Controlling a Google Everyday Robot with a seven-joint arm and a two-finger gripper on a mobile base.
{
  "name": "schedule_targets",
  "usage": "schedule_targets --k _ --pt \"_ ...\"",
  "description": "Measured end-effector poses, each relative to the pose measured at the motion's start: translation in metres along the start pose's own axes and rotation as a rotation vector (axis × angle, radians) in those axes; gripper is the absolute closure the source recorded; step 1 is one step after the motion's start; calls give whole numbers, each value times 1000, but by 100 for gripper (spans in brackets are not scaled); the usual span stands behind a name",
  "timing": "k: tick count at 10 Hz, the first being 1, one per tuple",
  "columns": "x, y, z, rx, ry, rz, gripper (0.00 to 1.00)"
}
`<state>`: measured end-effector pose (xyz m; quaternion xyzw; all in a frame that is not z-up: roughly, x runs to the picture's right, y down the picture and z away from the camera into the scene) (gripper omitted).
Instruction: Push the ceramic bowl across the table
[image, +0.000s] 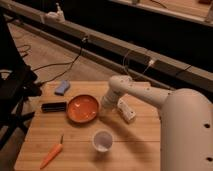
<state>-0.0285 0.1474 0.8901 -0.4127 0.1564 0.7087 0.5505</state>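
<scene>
The orange-red ceramic bowl sits upright on the light wooden table, left of centre. My gripper is at the end of the white arm that reaches in from the right. It is low over the table and right against the bowl's right rim. A white oblong part lies on the table just right of the arm's end; I cannot tell whether it belongs to the gripper.
A black rectangular object lies just left of the bowl. A blue sponge is at the back left. A small white cup stands in front of the bowl. A carrot lies front left. A black chair stands off the left edge.
</scene>
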Motion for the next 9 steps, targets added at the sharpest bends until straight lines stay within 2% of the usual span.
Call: schedule_targets --k 4,6,8,9 --pt "1 64 22 -53 51 -131 100" --pt "4 90 30 -56 64 -205 100" --pt "3 90 29 -55 61 -207 98" --pt "3 90 28 -55 60 -207 88"
